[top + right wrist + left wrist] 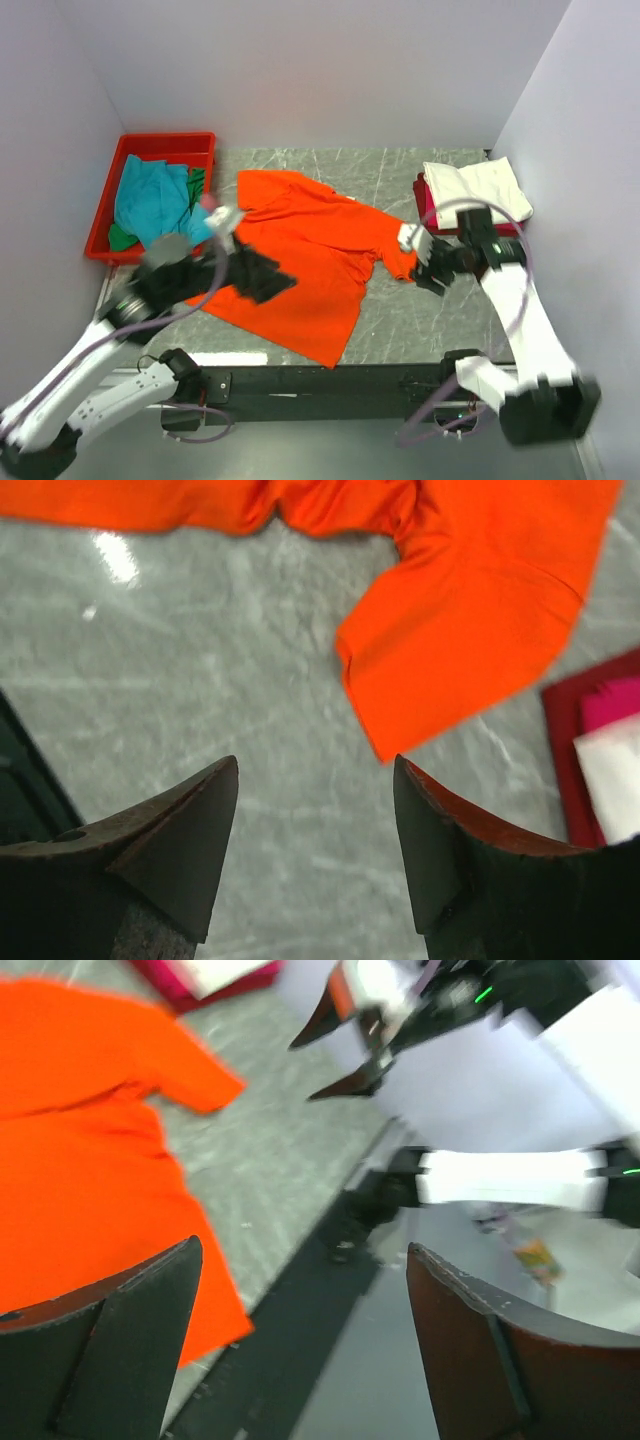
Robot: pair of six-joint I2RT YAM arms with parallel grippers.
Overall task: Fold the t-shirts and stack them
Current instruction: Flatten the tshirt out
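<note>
The bright orange t-shirt (300, 260) lies spread flat on the grey table; it also shows in the left wrist view (80, 1150) and its sleeve in the right wrist view (470, 630). My left gripper (268, 277) is open and empty, hovering over the shirt's left part (300, 1255). My right gripper (428, 272) is open and empty just right of the shirt's right sleeve, over bare table (315, 765). Teal (150, 200) and green (195, 185) shirts lie in the tray. A folded white shirt (478, 188) lies on a magenta-red one (420, 190) at the back right.
A red plastic tray (170, 145) stands at the back left against the white wall. White walls close in the table on three sides. A black rail (330, 380) with the arm bases runs along the near edge.
</note>
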